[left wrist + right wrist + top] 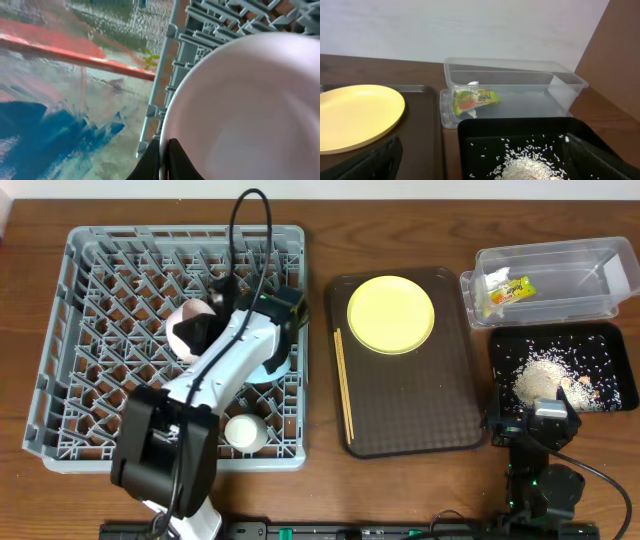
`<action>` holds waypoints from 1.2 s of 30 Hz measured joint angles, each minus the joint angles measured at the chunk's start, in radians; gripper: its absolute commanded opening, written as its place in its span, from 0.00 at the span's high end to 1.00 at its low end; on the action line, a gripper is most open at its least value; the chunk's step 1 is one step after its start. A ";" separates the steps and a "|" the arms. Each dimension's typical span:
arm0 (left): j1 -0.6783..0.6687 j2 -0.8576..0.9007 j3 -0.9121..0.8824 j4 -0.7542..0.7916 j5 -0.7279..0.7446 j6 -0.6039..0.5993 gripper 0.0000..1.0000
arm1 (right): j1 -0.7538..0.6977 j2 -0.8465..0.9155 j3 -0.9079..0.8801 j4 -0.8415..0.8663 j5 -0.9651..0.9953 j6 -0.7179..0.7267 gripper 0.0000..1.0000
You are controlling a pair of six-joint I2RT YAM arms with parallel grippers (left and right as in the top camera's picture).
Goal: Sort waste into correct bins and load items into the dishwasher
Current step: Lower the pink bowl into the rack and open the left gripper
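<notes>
Now the white bowl (250, 110) sits in the grey dish rack (55, 340), left of centre, its rim pinched by the closed left gripper (164, 157). At far right, the right gripper (485, 167) hovers wide open at the near edge of the black tray (560, 328) holding rice (540, 375).

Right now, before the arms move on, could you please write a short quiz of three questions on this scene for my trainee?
1. True or false: the yellow plate lies on the brown serving tray.
2. Where is the snack wrapper? A clear tub, B black tray, C dish rack.
3. Fill in: the left gripper has its jaws shut on the rim of the ____.
Key: 1 true; 2 A; 3 white bowl.
</notes>
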State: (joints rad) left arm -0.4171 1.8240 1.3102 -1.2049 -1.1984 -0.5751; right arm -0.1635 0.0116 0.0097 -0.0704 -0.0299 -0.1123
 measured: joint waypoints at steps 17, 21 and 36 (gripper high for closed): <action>0.025 0.003 -0.008 -0.018 -0.126 0.028 0.94 | 0.000 0.000 0.000 0.000 0.000 0.000 0.01; 0.077 0.003 -0.008 -0.010 -0.136 0.030 0.94 | 0.000 0.000 0.000 0.000 0.000 0.000 0.01; 0.151 0.003 -0.009 0.085 -0.089 0.082 0.94 | 0.000 0.000 0.000 0.000 0.000 0.000 0.01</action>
State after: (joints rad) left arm -0.2657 1.8275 1.3014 -1.1202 -1.2869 -0.4927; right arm -0.1635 0.0116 0.0097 -0.0704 -0.0303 -0.1123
